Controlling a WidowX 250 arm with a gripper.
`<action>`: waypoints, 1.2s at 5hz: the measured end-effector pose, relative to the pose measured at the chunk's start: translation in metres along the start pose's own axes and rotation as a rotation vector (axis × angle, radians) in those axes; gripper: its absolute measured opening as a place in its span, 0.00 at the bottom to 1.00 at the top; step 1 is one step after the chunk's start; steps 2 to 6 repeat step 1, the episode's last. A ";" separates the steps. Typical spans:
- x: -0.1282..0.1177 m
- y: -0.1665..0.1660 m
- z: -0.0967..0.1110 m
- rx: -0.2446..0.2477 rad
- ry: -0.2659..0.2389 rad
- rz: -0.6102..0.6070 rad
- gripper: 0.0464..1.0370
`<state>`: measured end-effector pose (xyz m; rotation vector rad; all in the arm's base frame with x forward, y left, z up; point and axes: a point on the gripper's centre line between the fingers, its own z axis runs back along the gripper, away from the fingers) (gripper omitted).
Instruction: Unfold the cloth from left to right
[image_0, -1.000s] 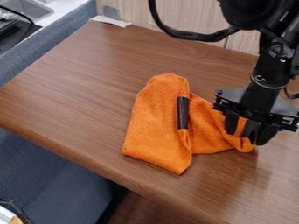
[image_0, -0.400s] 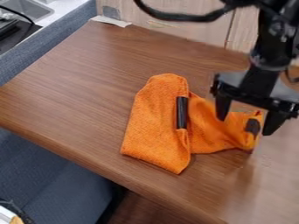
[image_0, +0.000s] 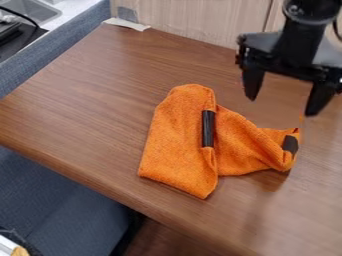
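Observation:
High at the right of the camera view, the black gripper (image_0: 280, 104) hangs above the table, its two fingers spread wide with nothing between them. Below it and to its left lies the orange cloth (image_0: 175, 142), apart from the fingers. The cloth's left part is broad and folded over, with a black strip along its fold. Its right part narrows to a bunched end that bears a second dark patch.
The brown wooden table (image_0: 87, 100) has its front edge running down from left to lower right. A pale wooden panel (image_0: 200, 22) stands behind it. At the upper left are a grey sink (image_0: 33, 10) and a black object (image_0: 12, 36).
The gripper has risen from the cloth's right end and opened, letting go of it. That end now lies uncovered, while the cloth's left part has barely moved.

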<state>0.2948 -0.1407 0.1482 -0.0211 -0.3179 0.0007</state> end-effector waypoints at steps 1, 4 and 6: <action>0.000 0.001 0.002 -0.002 -0.004 0.001 0.96; 0.000 0.001 0.002 -0.002 -0.004 0.001 0.96; 0.000 0.001 0.002 -0.002 -0.004 0.001 0.96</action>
